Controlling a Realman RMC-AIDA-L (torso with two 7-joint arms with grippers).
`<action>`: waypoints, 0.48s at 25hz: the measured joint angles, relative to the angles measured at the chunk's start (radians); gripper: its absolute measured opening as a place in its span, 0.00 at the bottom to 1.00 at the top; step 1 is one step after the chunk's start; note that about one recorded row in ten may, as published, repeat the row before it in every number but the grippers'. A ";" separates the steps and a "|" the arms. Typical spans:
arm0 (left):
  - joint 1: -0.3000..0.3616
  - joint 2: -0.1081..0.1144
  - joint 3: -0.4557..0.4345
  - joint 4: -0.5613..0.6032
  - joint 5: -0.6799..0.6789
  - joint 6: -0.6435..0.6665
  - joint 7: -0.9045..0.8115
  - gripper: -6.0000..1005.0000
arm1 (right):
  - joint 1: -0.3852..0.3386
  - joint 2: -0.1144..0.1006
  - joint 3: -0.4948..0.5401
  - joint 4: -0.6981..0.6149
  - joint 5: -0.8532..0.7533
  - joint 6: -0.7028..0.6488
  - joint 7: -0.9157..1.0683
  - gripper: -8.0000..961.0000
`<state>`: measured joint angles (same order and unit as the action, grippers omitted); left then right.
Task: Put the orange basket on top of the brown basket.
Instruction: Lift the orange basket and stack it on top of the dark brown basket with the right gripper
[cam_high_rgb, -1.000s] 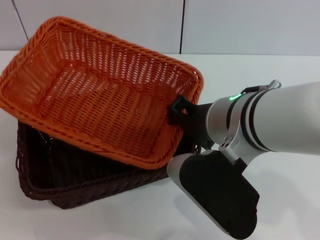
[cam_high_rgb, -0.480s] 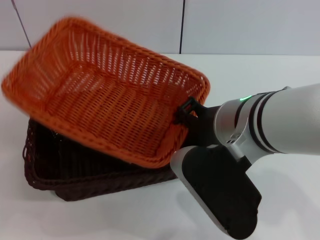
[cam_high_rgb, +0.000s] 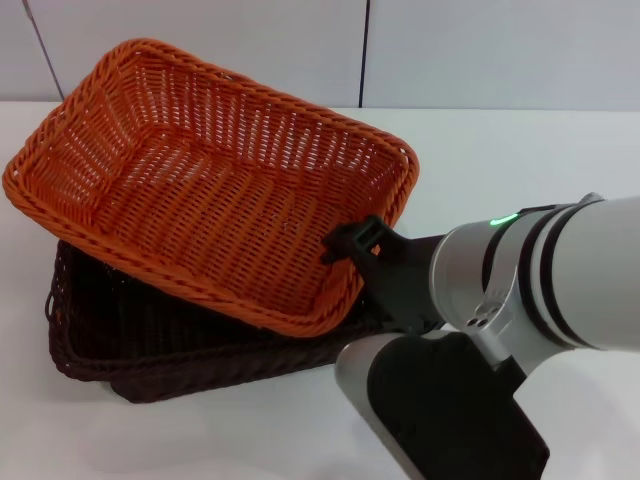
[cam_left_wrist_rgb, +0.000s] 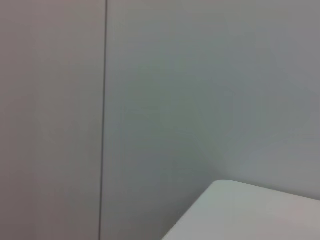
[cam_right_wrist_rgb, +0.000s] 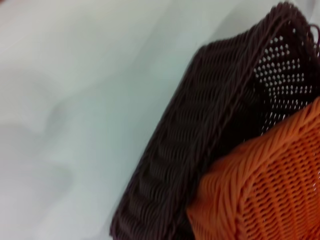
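- We see the orange basket (cam_high_rgb: 200, 190) in bright orange openwork weave with a braided rim
- We see the brown basket (cam_high_rgb: 150, 345) in near-black brown, same woven pattern
- We see the right gripper (cam_high_rgb: 350, 240) in black, its arm silver-white with black bands and a green light
- We see the counter (cam_high_rgb: 520, 160) in plain white

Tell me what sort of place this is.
Probably a lab or test bench: a plain white table against bare pale wall panels, holding only the orange basket on the brown basket, with the right gripper beside them.
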<state>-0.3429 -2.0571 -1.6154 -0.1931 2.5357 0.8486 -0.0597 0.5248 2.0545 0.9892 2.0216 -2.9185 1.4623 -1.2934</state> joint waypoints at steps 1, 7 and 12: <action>0.000 0.001 -0.006 0.001 0.000 -0.003 0.000 0.79 | -0.002 0.006 0.000 0.006 0.000 0.006 0.000 0.66; 0.002 0.003 -0.025 0.012 0.002 -0.003 0.000 0.79 | -0.010 0.024 0.004 0.016 0.001 -0.002 0.045 0.69; 0.009 0.002 -0.025 0.013 0.000 -0.005 0.000 0.79 | -0.028 0.033 -0.015 0.016 0.032 -0.073 0.154 0.69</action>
<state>-0.3335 -2.0551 -1.6406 -0.1803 2.5355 0.8440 -0.0598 0.4969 2.0873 0.9743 2.0379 -2.8869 1.3897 -1.1393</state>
